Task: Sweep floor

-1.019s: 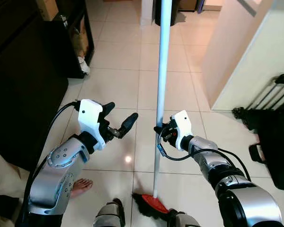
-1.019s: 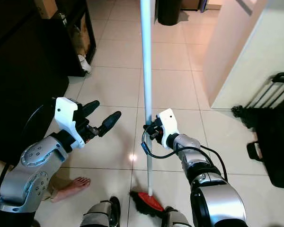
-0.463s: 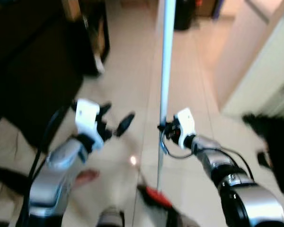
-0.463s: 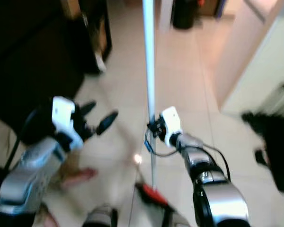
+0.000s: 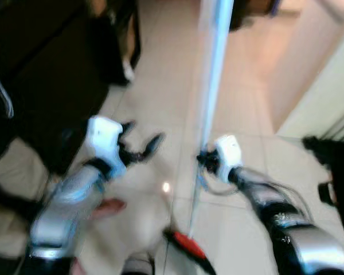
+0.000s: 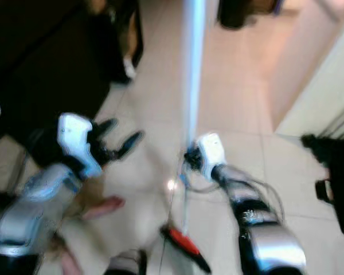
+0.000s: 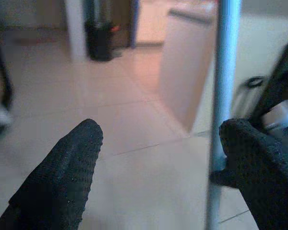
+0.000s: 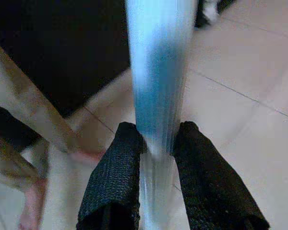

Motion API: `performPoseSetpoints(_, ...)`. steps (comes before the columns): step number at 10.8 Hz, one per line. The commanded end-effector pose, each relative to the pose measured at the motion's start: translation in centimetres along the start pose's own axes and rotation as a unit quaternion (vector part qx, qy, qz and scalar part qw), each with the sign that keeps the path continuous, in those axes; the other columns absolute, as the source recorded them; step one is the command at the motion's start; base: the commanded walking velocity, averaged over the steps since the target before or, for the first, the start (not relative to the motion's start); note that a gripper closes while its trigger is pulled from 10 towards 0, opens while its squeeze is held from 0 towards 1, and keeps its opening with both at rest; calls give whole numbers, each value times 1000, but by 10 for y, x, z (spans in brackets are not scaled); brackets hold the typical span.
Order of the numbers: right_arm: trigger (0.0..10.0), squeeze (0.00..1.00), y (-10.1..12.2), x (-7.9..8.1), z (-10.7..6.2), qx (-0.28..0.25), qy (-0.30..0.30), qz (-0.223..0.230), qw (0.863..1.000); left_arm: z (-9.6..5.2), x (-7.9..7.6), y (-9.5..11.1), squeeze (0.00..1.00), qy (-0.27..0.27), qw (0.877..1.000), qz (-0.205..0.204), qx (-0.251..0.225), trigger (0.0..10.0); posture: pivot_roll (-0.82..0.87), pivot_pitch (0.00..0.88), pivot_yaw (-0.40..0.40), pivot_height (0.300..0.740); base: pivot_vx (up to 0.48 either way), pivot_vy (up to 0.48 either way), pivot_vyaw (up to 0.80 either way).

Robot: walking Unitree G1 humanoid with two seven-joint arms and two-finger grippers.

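Looks barely started: right gripper (image 8: 151, 158) clamped on the broom (image 5: 209, 120), left gripper (image 5: 139, 143) open and empty beside it.

The left gripper (image 5: 139, 143) is held raised at centre left of the frame, jaws spread wide. The right gripper (image 5: 205, 162) is held at centre right, jaws clamped on the pale pole (image 8: 153, 91), forearm bent inward.

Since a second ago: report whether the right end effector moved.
It moved. The camera swung and blurred; right end effector stays clamped on the broom pole, above the brush head.
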State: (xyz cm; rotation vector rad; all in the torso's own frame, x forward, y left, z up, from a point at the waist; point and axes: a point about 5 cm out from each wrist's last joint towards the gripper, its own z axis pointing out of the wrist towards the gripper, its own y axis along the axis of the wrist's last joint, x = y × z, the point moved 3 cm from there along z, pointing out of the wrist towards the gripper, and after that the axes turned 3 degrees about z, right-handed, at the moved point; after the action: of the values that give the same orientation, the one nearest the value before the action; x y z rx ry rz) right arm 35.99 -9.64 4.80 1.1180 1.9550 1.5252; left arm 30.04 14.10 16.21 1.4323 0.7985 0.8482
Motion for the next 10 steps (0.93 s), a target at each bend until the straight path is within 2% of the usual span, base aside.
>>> performPoseSetpoints(1, 10000, 0, 5, -13, -7, -5, -14, -9, 1000, 3, -9, 4, 0, -14, 1000, 2, -9, 10000, 115, 151, -18, 740, 465, 0, 0)
performPoseSetpoints(3, 10000, 0, 5, -13, -7, -5, -11, -9, 1000, 3, -9, 5, 0, -11, 1000, 4, -11, 10000, 117, 154, -23, 740, 463, 0, 0)
performPoseSetpoints(4, 10000, 0, 5, -12, -7, -4, -10, -10, 1000, 3, -8, 5, 0, -4, 1000, 15, -9, 10000, 119, 156, -26, 740, 0, 0, 0)
performPoseSetpoints(8, 10000, 0, 6, -11, -6, -4, -6, -10, 1000, 3, -10, 6, 0, -11, 1000, 10, -14, 10000, 119, 163, -25, 740, 0, 0, 0)
performPoseSetpoints(10, 10000, 0, 6, -9, -5, -4, -5, -9, 1000, 5, -4, 10, 0, 2, 1000, 16, -17, 10000, 121, 166, -25, 740, 0, 0, 0)
